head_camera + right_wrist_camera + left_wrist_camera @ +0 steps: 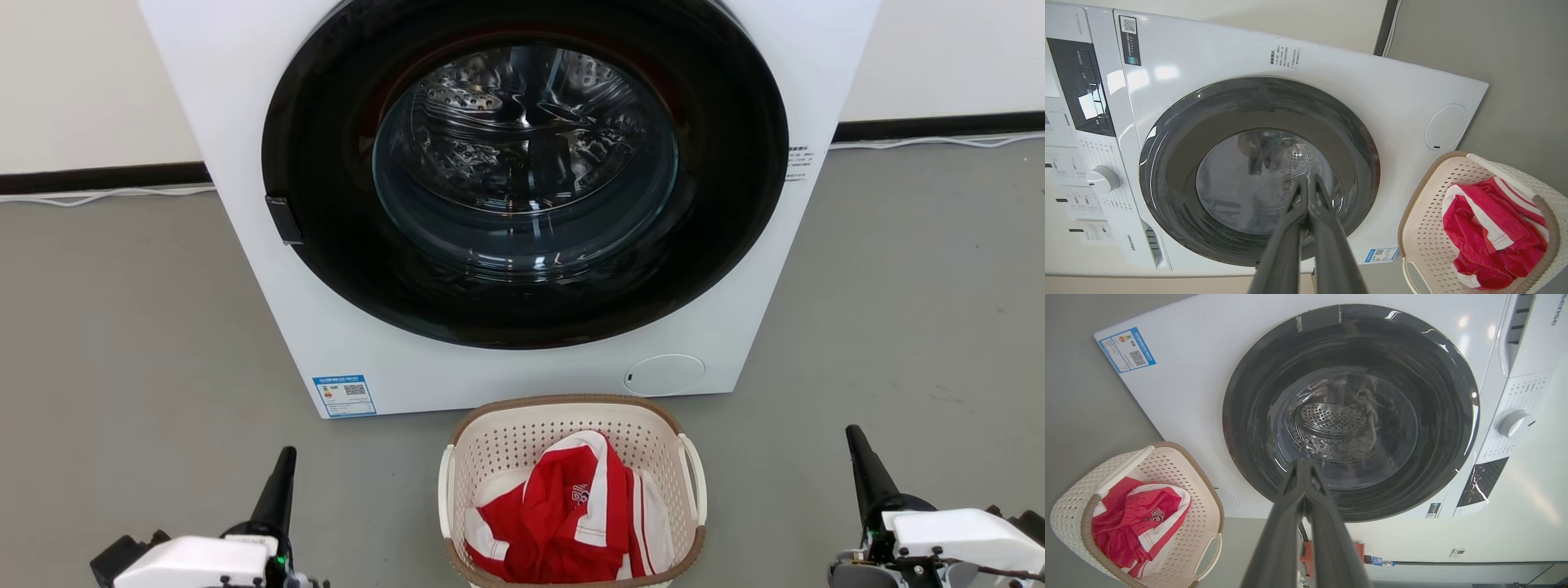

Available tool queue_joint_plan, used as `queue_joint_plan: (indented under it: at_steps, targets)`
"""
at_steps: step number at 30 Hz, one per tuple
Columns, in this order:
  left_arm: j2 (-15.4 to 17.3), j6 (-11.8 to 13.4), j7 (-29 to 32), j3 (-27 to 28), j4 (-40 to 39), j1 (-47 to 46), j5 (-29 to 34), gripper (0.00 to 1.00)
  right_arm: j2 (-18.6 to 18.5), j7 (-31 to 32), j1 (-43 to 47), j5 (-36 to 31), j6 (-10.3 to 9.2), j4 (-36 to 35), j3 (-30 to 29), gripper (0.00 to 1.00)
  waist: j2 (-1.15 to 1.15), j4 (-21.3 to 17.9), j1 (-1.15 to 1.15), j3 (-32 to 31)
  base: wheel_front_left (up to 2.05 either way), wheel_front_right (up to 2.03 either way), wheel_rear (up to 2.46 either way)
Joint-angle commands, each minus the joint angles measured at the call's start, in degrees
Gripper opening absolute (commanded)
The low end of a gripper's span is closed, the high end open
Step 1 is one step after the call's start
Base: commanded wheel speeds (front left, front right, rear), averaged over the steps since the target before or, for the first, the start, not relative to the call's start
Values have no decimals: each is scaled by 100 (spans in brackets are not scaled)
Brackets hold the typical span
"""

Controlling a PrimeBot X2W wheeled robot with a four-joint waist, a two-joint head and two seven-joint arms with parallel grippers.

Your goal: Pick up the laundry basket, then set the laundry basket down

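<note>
Head view, left to right: left gripper at near left, jaws pinched together, empty. Then the laundry basket on the floor, just in front of the washing machine, red shirt inside. Same for the right gripper. My worry is that closed jaws could shove it instead of hooking the handles, and an uneven lift might dump the shirt.

Left gripper: two long dark fingers, matte charcoal, tapering to a narrow point. Black collar at the base. Behind it sits a smooth white left shell with a small green light at its edge and a dark block on the outer side.

Right gripper: same tapered build, round black collar, white right shell (more angular than its twin). A thin dark cable runs under the shell.
</note>
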Motion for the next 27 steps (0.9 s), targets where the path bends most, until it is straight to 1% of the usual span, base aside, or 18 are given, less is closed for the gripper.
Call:
queue_joint_plan:
  at_steps: [1,16,27]
  targets:
    - [71,-73,57,172,-195,-347,-162,0,-31,70,-298,205,37,-200,100,0,0,2,0,4,0,0,0]
    - [86,-184,292,227,-263,-480,-970,0,-32,301,-346,1239,42,-352,65,0,0,16,0,48,0,0,0]
    - [86,-185,294,227,-264,-481,-978,0,-32,303,-346,1249,42,-354,65,0,0,16,0,48,0,0,0]
